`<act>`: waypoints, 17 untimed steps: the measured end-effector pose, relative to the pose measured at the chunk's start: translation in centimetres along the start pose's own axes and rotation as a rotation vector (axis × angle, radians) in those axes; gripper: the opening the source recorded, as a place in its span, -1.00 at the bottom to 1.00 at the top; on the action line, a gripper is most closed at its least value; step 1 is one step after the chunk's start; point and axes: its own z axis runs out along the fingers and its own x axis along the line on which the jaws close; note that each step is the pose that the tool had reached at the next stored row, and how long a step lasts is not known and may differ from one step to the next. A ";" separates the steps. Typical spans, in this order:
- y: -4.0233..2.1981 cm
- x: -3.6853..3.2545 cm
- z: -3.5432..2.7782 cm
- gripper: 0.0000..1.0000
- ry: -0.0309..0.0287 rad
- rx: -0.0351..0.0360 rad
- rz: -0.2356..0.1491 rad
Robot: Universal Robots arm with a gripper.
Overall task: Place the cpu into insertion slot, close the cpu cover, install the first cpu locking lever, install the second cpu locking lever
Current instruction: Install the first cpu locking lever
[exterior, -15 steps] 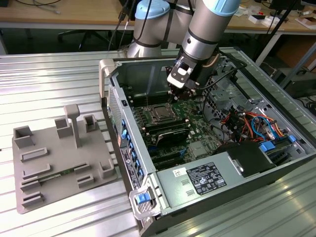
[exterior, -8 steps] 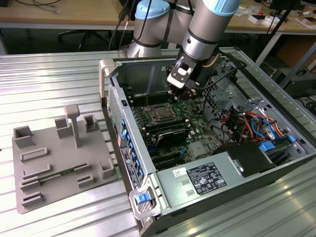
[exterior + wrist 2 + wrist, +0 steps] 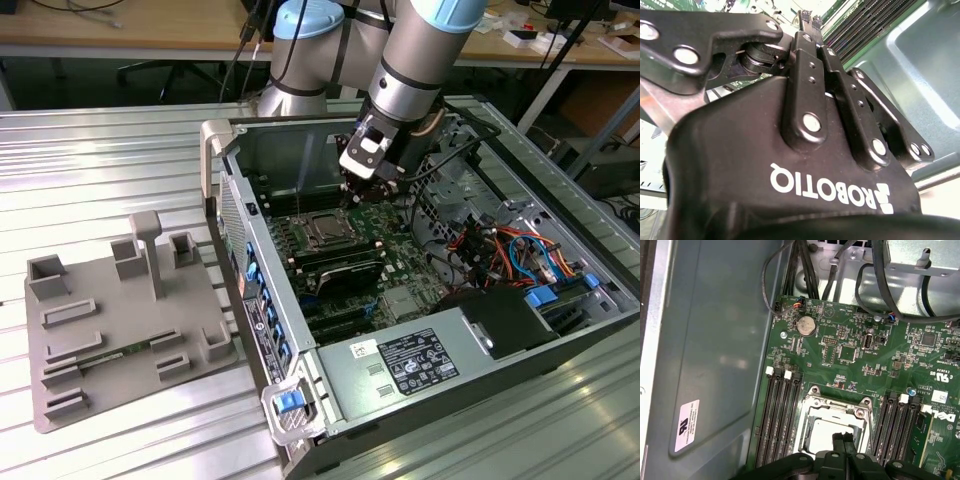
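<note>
The cpu lies in the insertion slot on the green board, its silver-grey top showing through the cut-out. The silver cpu cover lies flat around it as a frame. My gripper hangs just above the socket's edge with its black fingers pressed together and nothing between them. In the second wrist view the gripper is likewise shut, its tips pointing at the board. In the exterior view the gripper sits just behind the socket inside the open computer case. I cannot make out the locking levers.
Long black memory slots flank the socket on both sides. Black cables hang near the board's far edge. The case's grey wall is close by. A grey fixture plate lies on the exterior view's left.
</note>
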 end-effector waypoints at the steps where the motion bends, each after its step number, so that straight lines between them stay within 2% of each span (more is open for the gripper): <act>1: 0.00 0.00 0.00 -0.79 -0.0001 0.0001 -0.002; 17: 0.00 0.00 0.00 -0.79 -0.0006 0.0011 -0.026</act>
